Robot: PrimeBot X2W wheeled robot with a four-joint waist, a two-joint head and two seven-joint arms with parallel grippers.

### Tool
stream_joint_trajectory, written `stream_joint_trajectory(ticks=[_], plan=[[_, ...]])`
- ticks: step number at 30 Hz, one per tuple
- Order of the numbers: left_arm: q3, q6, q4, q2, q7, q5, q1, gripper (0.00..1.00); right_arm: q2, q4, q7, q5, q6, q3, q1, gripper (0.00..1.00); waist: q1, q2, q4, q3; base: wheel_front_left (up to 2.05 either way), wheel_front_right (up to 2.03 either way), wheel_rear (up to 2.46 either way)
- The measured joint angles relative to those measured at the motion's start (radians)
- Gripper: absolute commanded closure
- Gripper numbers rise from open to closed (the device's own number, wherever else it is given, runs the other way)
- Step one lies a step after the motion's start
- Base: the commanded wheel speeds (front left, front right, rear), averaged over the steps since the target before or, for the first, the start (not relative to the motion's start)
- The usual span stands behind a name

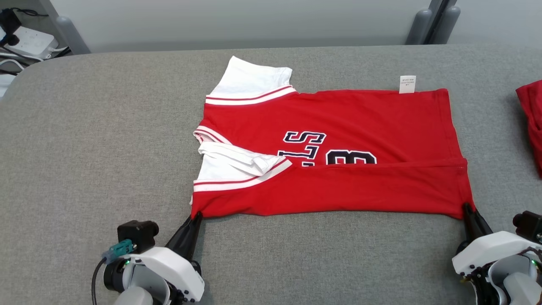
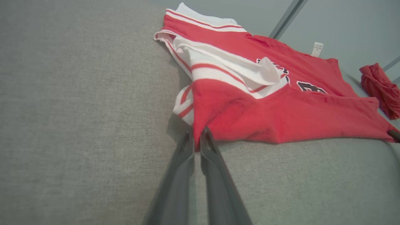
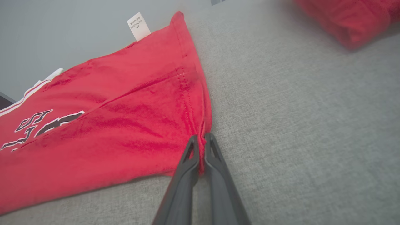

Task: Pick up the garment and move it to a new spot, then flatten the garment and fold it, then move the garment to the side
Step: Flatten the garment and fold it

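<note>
The garment (image 1: 338,127) is a red jersey with white sleeves and dark lettering, lying partly folded across the grey table (image 1: 106,148); its near long edge is folded over the front. My left gripper (image 1: 196,217) is shut on the garment's near left corner (image 2: 200,125), the cloth pinched between both fingers. At the near right corner my right gripper (image 1: 466,208) is shut on the hem (image 3: 200,125). In the right wrist view the garment (image 3: 109,125) spreads away to the left, its white label (image 3: 138,26) at the far edge.
A second red cloth (image 1: 531,123) lies at the table's right edge, also seen as a red bundle (image 2: 379,89) in the left wrist view and a red heap (image 3: 347,18) in the right wrist view. Cables and a white power strip (image 1: 29,42) sit beyond the far left corner.
</note>
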Motion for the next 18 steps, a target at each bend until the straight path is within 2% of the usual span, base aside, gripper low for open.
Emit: stream_joint_trajectory(ticks=[6, 15, 18], plan=[[-0.011, 0.014, -0.102, 0.030, 0.012, -0.002, 0.085, 1.00, -0.008, -0.048, 0.000, 0.001, 0.000, 0.000, 0.052, 1.00, 0.0000, 0.0000, -0.010, -0.009, 0.00, 0.00, 0.00], [-0.032, 0.098, -0.377, 0.081, 0.098, 0.006, 0.245, 1.00, -0.054, -0.119, 0.000, 0.001, 0.000, 0.004, 0.125, 1.00, 0.0000, 0.0000, 0.012, -0.007, 0.00, 0.00, 0.00], [-0.048, 0.128, -0.471, 0.091, 0.152, 0.006, 0.296, 1.00, -0.088, -0.140, 0.000, 0.017, 0.000, 0.026, 0.168, 1.00, 0.0000, 0.0000, 0.032, -0.010, 0.00, 0.00, 0.00]])
